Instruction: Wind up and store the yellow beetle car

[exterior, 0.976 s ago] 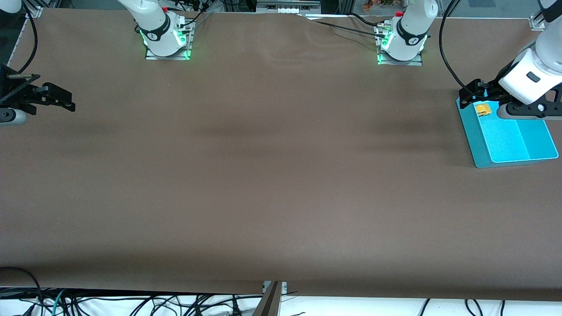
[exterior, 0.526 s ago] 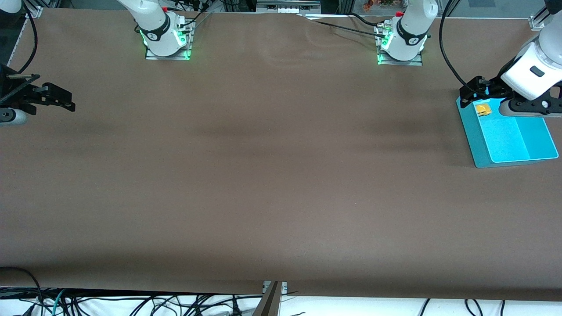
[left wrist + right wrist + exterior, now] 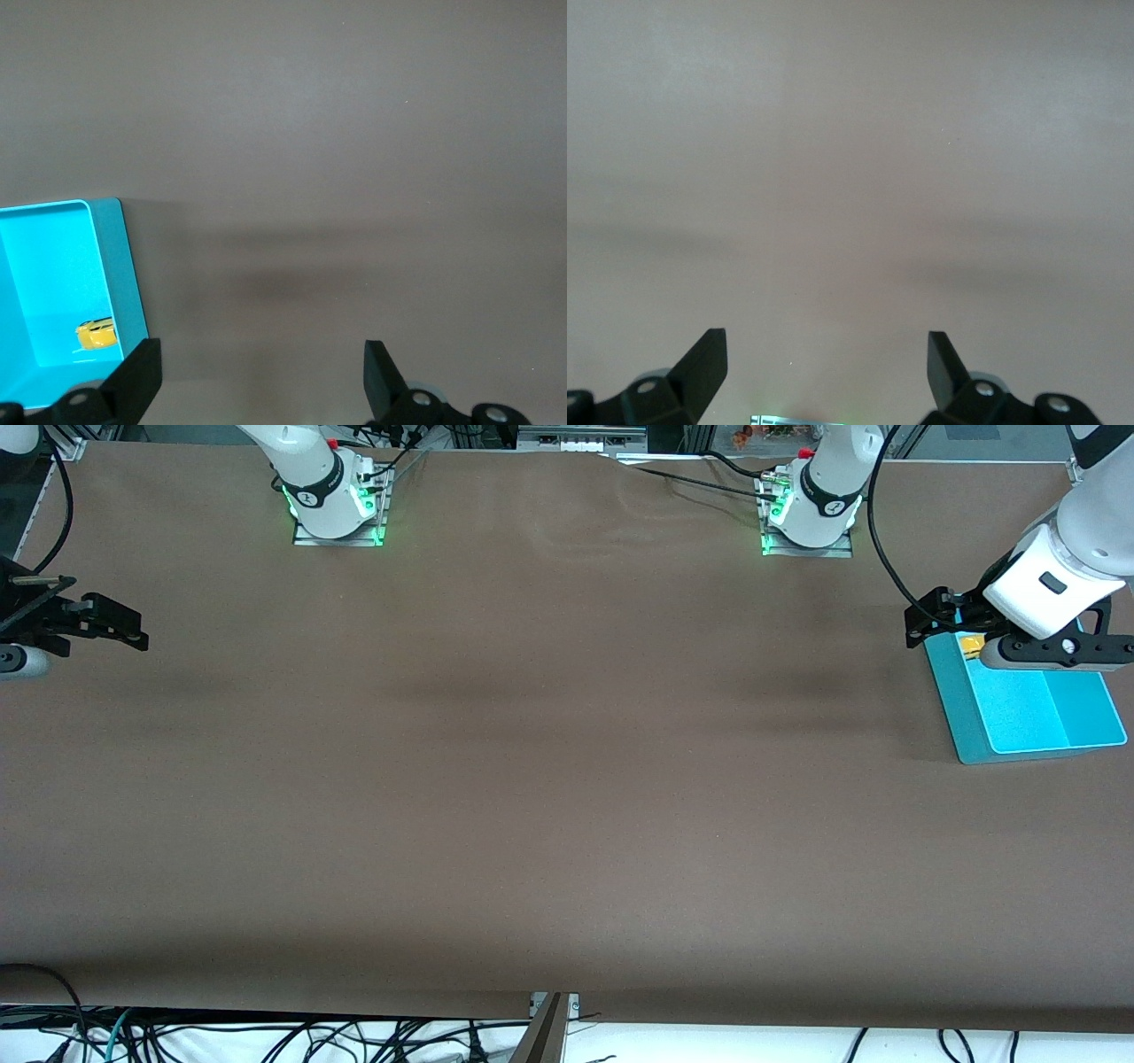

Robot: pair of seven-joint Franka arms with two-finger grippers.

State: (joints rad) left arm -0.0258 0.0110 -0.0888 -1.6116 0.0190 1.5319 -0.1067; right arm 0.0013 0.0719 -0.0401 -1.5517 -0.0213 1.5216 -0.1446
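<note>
The yellow beetle car (image 3: pixel 971 641) lies in a teal bin (image 3: pixel 1028 708) at the left arm's end of the table, in the bin's corner farthest from the front camera, partly hidden by the left hand. It also shows in the left wrist view (image 3: pixel 96 334), inside the bin (image 3: pixel 44 266). My left gripper (image 3: pixel 928 617) is open and empty, hovering over the bin's edge on the side toward the right arm's end; in its own view (image 3: pixel 259 376) it is over bare table. My right gripper (image 3: pixel 120 627) waits open and empty at the right arm's end, over bare table (image 3: pixel 824 363).
A brown cloth (image 3: pixel 549 779) covers the table. The two arm bases (image 3: pixel 337 509) (image 3: pixel 811 518) stand at the edge farthest from the front camera. Cables hang along the nearest edge.
My left gripper has drawn away from the car and shifted toward the middle of the table, past the bin's edge. The car stays in the bin. The right arm has barely moved.
</note>
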